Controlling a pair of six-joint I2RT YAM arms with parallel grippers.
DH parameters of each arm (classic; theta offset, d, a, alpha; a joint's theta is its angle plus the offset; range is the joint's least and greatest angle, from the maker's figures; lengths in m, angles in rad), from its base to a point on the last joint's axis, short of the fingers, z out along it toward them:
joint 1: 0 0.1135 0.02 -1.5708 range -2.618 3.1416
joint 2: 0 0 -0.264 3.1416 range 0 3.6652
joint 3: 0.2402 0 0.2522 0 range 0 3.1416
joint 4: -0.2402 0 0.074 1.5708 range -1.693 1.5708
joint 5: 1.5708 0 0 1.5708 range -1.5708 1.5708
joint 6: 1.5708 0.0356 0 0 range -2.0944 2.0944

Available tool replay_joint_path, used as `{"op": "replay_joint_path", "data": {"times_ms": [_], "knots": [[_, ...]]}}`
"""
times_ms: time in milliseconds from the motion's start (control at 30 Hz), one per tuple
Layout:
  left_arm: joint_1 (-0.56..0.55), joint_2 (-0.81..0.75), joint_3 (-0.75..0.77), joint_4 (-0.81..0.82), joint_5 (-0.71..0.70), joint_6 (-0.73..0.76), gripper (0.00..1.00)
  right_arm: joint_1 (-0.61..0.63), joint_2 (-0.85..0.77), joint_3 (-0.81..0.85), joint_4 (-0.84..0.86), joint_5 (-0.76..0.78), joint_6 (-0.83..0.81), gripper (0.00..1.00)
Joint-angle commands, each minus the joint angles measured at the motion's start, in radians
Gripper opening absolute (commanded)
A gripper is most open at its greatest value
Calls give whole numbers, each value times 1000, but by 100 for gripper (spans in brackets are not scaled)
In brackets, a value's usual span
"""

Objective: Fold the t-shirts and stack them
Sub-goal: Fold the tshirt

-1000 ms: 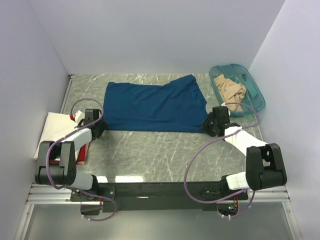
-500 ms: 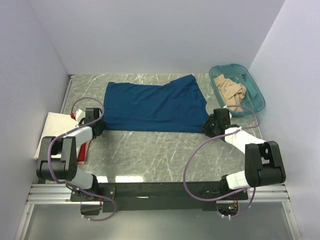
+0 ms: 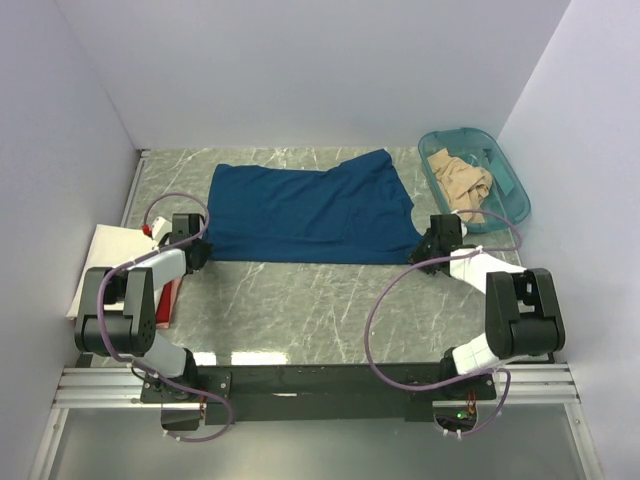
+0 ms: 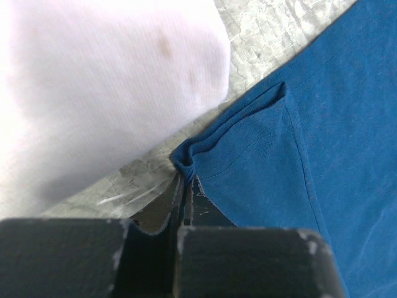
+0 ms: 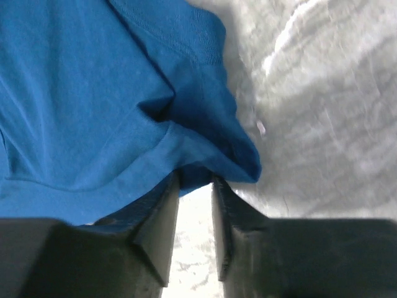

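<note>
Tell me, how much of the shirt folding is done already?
Roughly two of four. The white t-shirt lies folded on a red one beside the left arm: both look done. The blue t-shirt is spread flat; the left jaws are shut on its near left corner, the right jaws straddle its near right corner, not yet closed. Left: folding and stacking it, then the tan t-shirt crumpled in the teal tub.

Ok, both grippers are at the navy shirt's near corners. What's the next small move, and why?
Probably close the right gripper: its jaws stand apart with the hem of the navy shirt just at their tips, while the left gripper is already shut on its corner.
</note>
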Motion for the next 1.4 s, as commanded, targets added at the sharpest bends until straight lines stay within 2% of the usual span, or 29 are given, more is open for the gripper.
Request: {"op": "replay_joint_path", "data": {"times_ms": [0,33,67,133,567,967,1233,1300,1333,1367], "knots": [[3,-5,17,-38,-8,14,1,-9,50,46,-1,35,-25,29],[1,-11,12,-41,-10,14,1,-12,55,58,-8,35,-31,23],[3,-23,3,-44,-11,12,1,-14,61,61,-15,35,-31,10],[1,-37,-5,-58,-13,8,1,-14,61,64,-23,30,-34,0],[1,-282,-113,-171,-14,-21,1,-16,-131,-5,-173,10,-21,0],[1,-534,-258,-278,-13,-51,1,-16,-509,-157,-445,88,84,0],[1,-652,-298,-363,-16,-67,1,-14,-623,-204,-521,67,139,0],[1,-666,-301,-378,-11,-64,8,-16,-639,-207,-521,42,139,3],[0,-680,-299,-384,-11,-60,22,-14,-640,-206,-520,39,136,16],[1,-687,-296,-398,-7,-61,29,-16,-639,-204,-520,39,131,27]]}}
